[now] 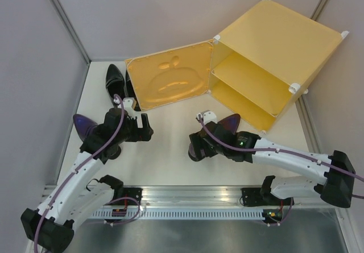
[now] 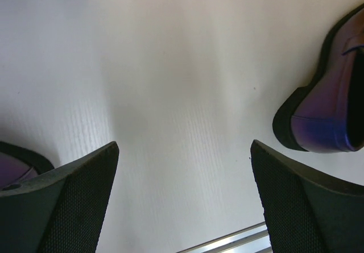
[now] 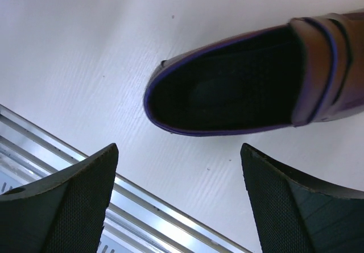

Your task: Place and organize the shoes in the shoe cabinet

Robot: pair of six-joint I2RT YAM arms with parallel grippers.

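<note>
The right pincer (image 3: 179, 150) hangs over the white table (image 3: 85, 48) with its jaws spread wide, holding nothing. A glossy dark purple pointed-toe dress shoe (image 3: 227, 88) lies just beyond its fingertips, dark opening upward, touching neither pad. The left pincer (image 2: 185, 146) is equally wide and empty. The second purple shoe (image 1: 85, 125) lies under that arm at the table's left. Two glossy black shoes (image 1: 114, 82) lie by the open door (image 1: 170, 79) of the large yellow plastic shoe cabinet (image 1: 284, 37).
</note>
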